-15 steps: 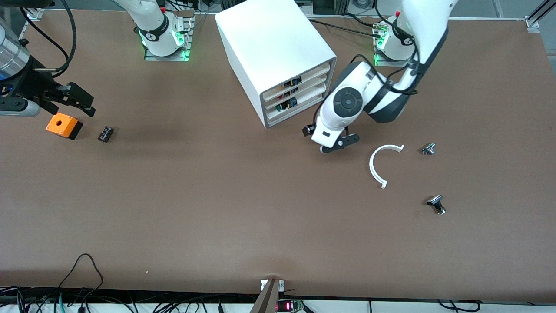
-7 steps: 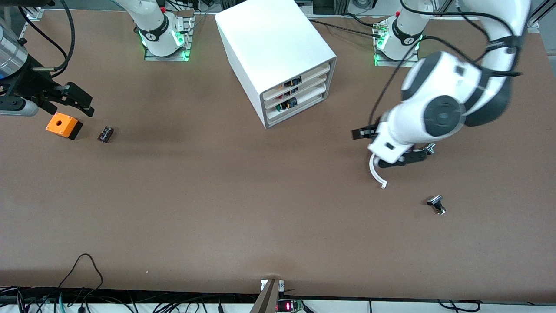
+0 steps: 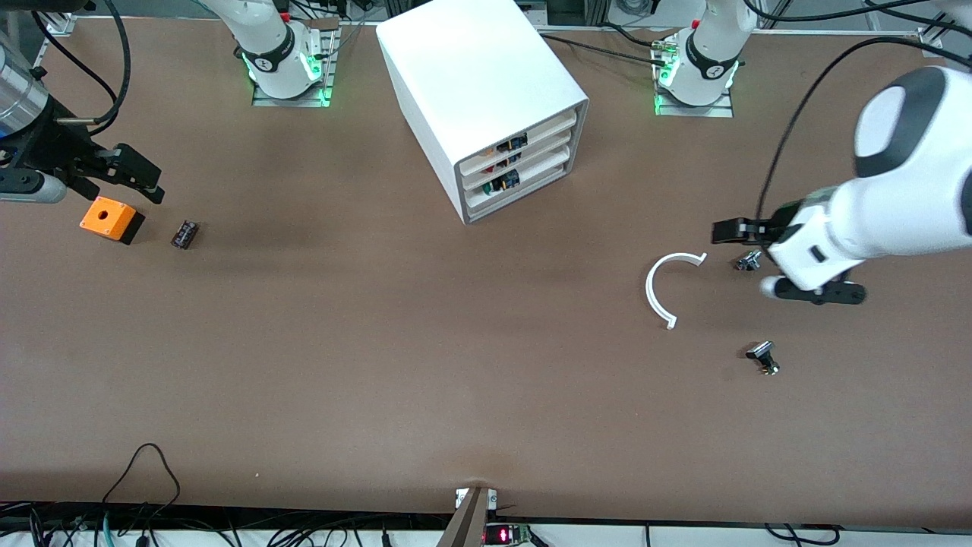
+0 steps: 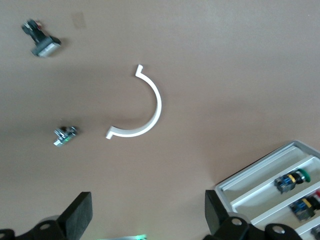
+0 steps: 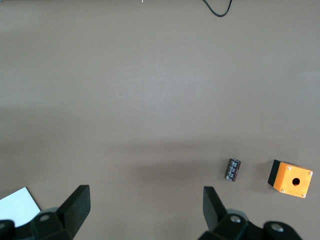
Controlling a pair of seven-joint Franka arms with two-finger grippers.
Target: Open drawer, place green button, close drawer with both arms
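Brown table (image 3: 380,365), cables (image 3: 144,471) along its edge

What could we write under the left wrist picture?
Open left gripper over the table, above a white curved piece and two small buttons.

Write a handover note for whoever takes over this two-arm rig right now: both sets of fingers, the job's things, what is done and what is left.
Left gripper: fingers open, holding nothing, in the air over the table at the left arm's end, near a small silver button.
Right gripper: fingers open, holding nothing, waiting over the table by the orange box.
Drawer: bottom of the cabinet, looks pushed in level with the two above.
Button: green cap, lying inside that drawer.
Done: it seems button placed and drawer closed.
Left: nothing obvious; check that the drawer is fully shut.
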